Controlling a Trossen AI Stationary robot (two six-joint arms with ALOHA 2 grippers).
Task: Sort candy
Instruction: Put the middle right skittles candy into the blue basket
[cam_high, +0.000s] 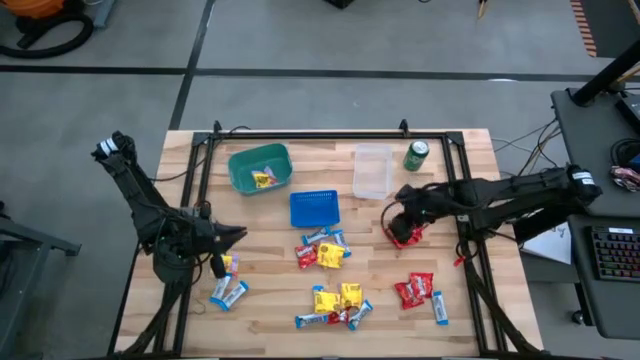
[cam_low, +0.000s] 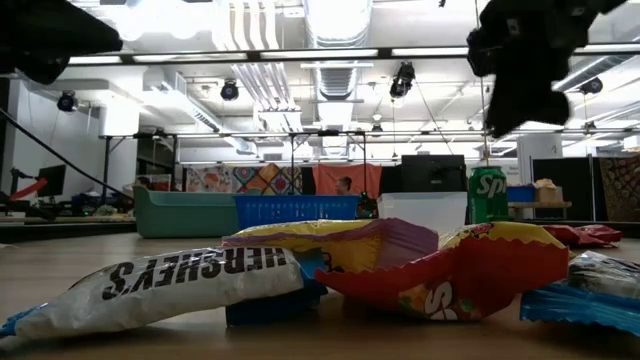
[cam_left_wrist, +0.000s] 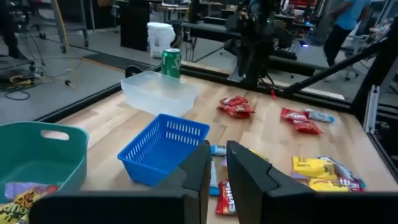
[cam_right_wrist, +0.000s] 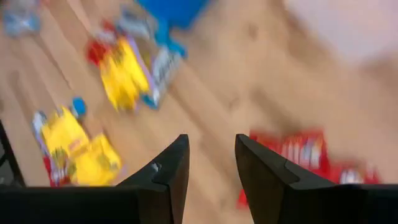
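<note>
Candy in red, yellow and blue-and-white wrappers lies in loose heaps on the wooden table: one heap (cam_high: 322, 250) near the middle, another (cam_high: 338, 305) near the front edge, a red pair (cam_high: 414, 290) and blue-and-white bars (cam_high: 228, 292). A teal basket (cam_high: 258, 168) holds a yellow candy (cam_high: 263, 179). My left gripper (cam_high: 240, 236) hovers at the left, pointing nearly level, its fingers (cam_left_wrist: 205, 168) a narrow gap apart with nothing between. My right gripper (cam_high: 398, 222) hangs open, slanting down, above a red candy (cam_high: 405, 237) that lies flat on the table.
A blue basket (cam_high: 314, 208) stands behind the middle heap, a clear tub (cam_high: 372, 170) and a green can (cam_high: 416, 155) at the back right. A black frame (cam_high: 300, 135) runs round the table.
</note>
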